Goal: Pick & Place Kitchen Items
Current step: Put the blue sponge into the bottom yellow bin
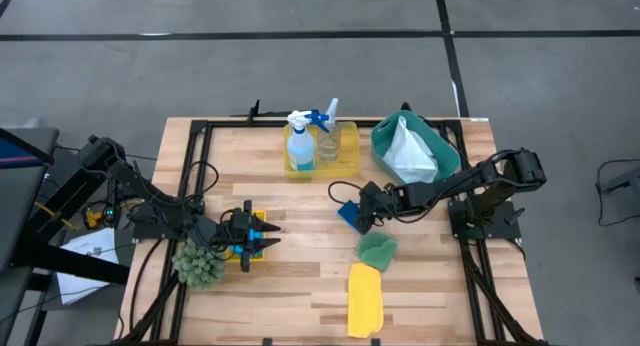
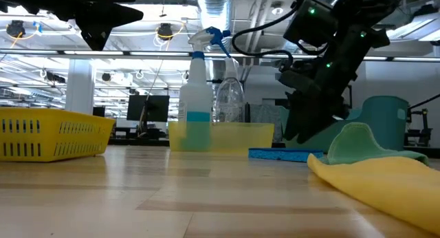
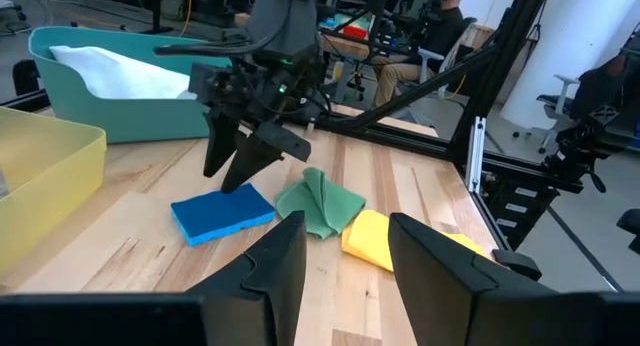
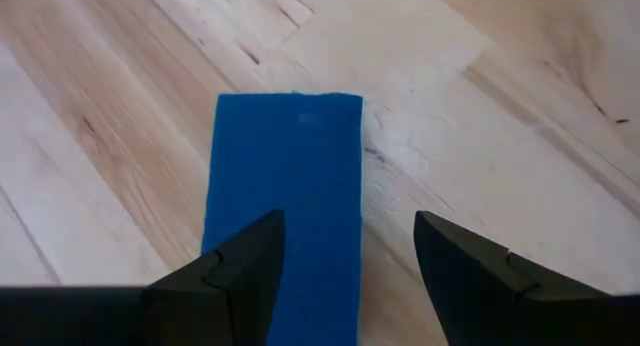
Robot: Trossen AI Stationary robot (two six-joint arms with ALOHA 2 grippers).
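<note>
A blue sponge [image 4: 285,186] lies flat on the wooden table [image 1: 300,286], right of centre. My right gripper [image 4: 347,221] is open and tilted down just over the sponge [image 3: 222,214], one finger above it and the other off its side; I see no touch. A folded green cloth [image 1: 377,248] rests partly on a yellow cloth [image 1: 365,298] close by. My left gripper [image 3: 347,221] stands open and level at the table's left [image 1: 268,236], with nothing between its fingers.
A yellow tray [image 1: 345,161] at the back holds a blue-liquid spray bottle [image 1: 300,146] and a clear bottle [image 1: 328,141]. A teal bin [image 1: 440,146] with a white cloth [image 1: 408,158] stands back right. A yellow basket [image 2: 48,131] and a spiky green ball [image 1: 198,264] are at the left.
</note>
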